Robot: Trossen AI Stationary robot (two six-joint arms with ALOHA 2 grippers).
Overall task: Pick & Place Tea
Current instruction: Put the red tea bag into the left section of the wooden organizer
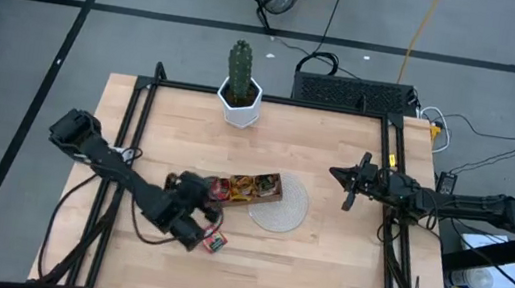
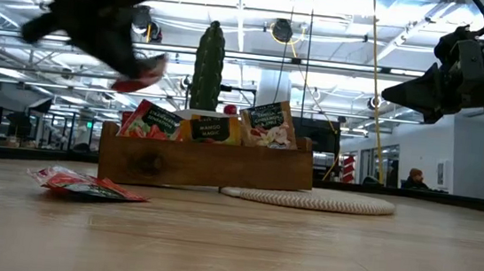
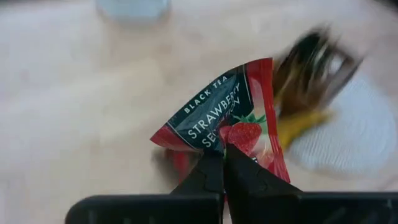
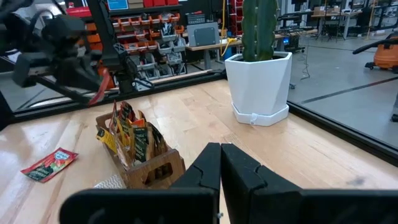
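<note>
Red foil strawberry tea sachet (image 3: pixel 233 121), light, limp and slippery, hangs pinched by one edge in the closed left gripper (image 3: pixel 224 165); the right gripper (image 4: pixel 221 163) is shut and empty

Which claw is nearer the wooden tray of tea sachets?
The left claw, shut on a red sachet, sits just beside the wooden tray. The right claw waits shut farther off, past the round mat.
</note>
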